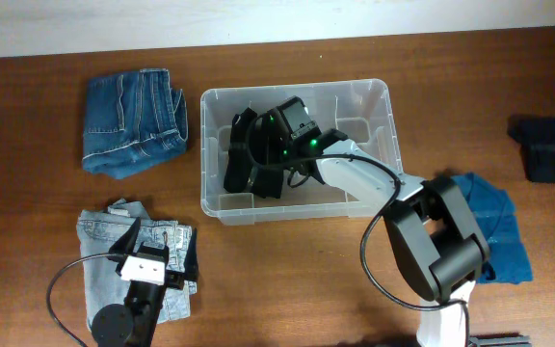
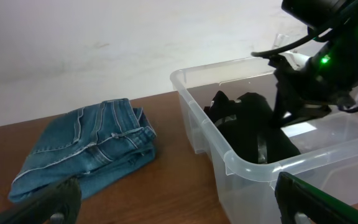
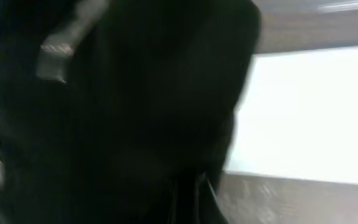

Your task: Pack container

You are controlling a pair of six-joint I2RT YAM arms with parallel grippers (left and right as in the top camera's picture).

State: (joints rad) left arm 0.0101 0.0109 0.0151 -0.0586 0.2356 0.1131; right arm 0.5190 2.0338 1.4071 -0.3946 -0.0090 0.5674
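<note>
The clear container (image 1: 205, 154) stands at the table's middle, and its rim also shows in the left wrist view (image 2: 229, 155). A black garment (image 1: 244, 159) lies humped inside it at the left end (image 2: 247, 130). My right gripper (image 1: 273, 145) reaches down into the container and appears shut on the black garment. That cloth (image 3: 135, 112) fills the blurred right wrist view behind the fingertips at the bottom edge. The white label (image 3: 303, 118) on the container's base shows beside it. My left gripper (image 1: 157, 243) is open and empty (image 2: 179, 208), well above the table, left of the container.
Folded blue jeans (image 1: 128, 120) lie left of the container (image 2: 86, 152). Light-wash jeans (image 1: 99, 246) lie under the left arm at the front left. A blue garment (image 1: 499, 222) lies by the right arm's base. A dark navy garment (image 1: 547, 149) lies far right.
</note>
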